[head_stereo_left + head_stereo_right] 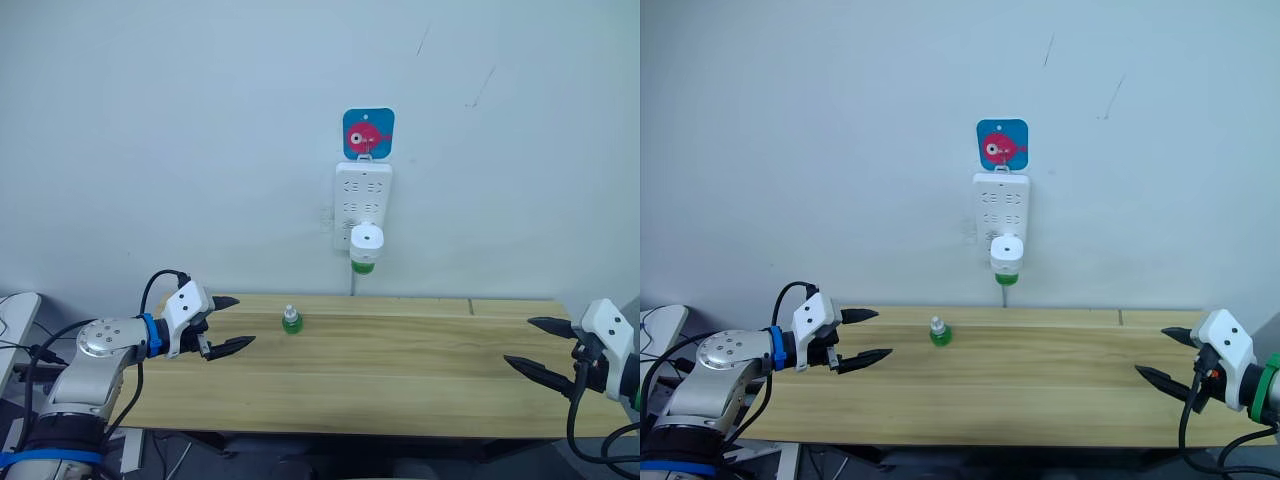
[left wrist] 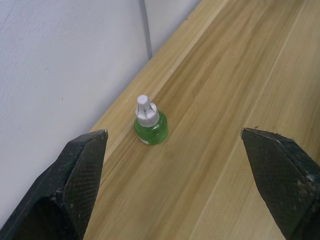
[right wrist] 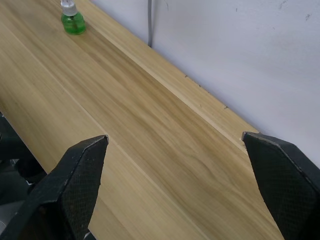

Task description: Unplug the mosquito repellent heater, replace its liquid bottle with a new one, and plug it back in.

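Nothing looks done yet. The left gripper [image 1: 226, 324] holds its fingers apart, the small green liquid bottle [image 1: 291, 320] just ahead on the wooden counter [image 1: 400, 360]. The white rounded heater [image 1: 366, 241], seemingly with its old bottle, sits plugged above. The right gripper [image 1: 535, 345] gapes, well apart.

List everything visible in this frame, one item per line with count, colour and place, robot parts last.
mosquito repellent heater: one, white with a green bottle under it, plugged into the power strip's lower end.
power strip: one, white, upright on the wall.
fish sticker: one, blue with a pink fish, above the power strip.
cable: one, grey, running down the wall behind the table.
spare bottle: one, green with a white cap, upright on the table near the back edge.
table: one, light wood, against the wall.
left pincer: black fingers, open, above the table's left end.
right pincer: black fingers, open, above the table's right end.
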